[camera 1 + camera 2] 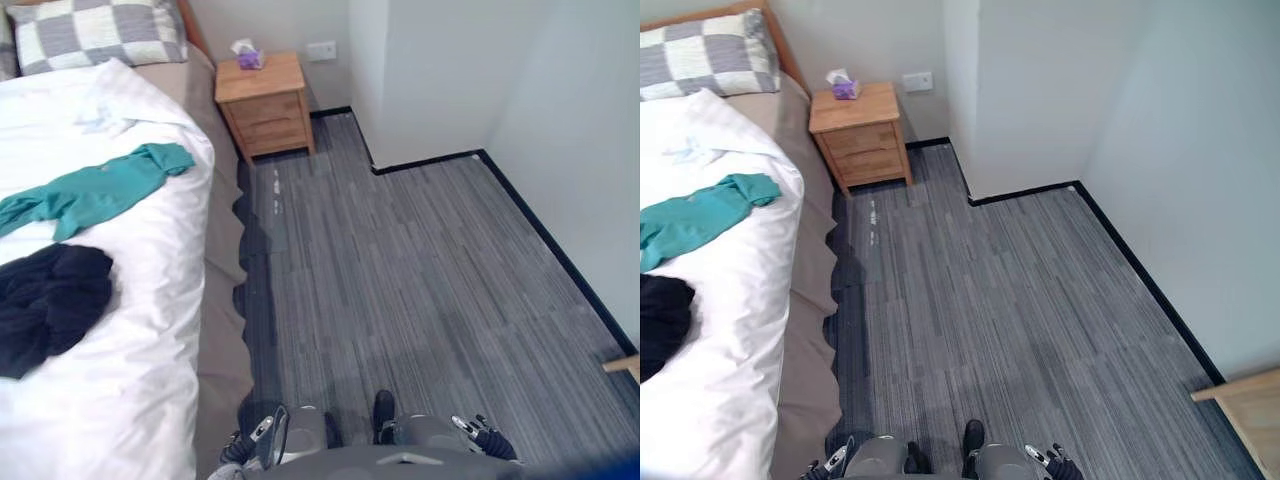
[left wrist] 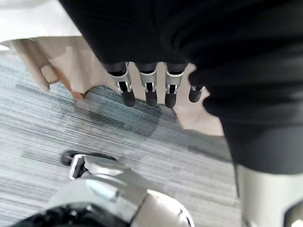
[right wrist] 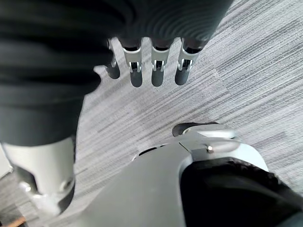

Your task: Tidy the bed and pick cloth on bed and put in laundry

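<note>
Evidently left hand (image 2: 127,90) and right hand (image 3: 136,71) hang empty, fingers (image 3: 159,71) straight, since the crumpled teal cloth (image 1: 90,195) lies ungrasped by the edge of the white bed (image 1: 130,380).

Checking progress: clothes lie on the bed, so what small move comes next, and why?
Probably walk on forward beside the bed toward the nightstand, past the dark garment, the nearest cloth, with the teal shirt beyond it; the left hand and the right hand hang open.
</note>
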